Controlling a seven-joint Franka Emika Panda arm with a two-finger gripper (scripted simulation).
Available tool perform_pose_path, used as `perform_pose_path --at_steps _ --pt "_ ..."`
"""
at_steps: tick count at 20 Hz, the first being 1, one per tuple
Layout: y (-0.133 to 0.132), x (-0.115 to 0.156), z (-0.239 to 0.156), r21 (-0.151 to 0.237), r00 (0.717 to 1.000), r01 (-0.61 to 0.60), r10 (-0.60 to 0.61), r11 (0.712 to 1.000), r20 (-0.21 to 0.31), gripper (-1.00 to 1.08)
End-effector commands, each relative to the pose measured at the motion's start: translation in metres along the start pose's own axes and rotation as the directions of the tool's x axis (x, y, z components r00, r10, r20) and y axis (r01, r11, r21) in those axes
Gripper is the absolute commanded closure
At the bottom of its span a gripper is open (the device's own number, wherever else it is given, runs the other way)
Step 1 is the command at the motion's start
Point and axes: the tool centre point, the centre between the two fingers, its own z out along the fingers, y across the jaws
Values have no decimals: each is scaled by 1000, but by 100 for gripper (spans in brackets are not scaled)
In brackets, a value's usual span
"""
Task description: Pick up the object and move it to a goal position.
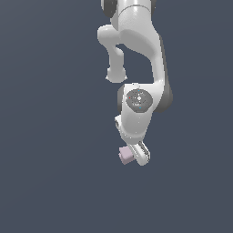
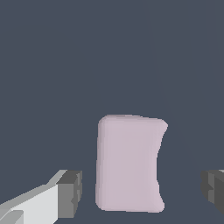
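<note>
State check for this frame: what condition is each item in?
Block: between the open fingers, a gap on each side, not gripped.
Gripper: open, fingers straddling the block without touching.
Arm: reaching down over the block.

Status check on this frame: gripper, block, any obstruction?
Gripper open, fingers either side of the pink block, gaps visible both sides. Block not yet gripped. Nothing else in view near it.
</note>
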Motion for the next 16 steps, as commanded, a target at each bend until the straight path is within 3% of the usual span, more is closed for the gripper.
perform_pose_path --at_steps 1,10,16 --pt "-2 0 1 0 1000 -23 23 1000 -1 -92" --pt "-3 -1 6 -1 999 -34 34 999 -2 -92" --pt "-1 -1 36 -1 999 -37 37 999 -2 -92"
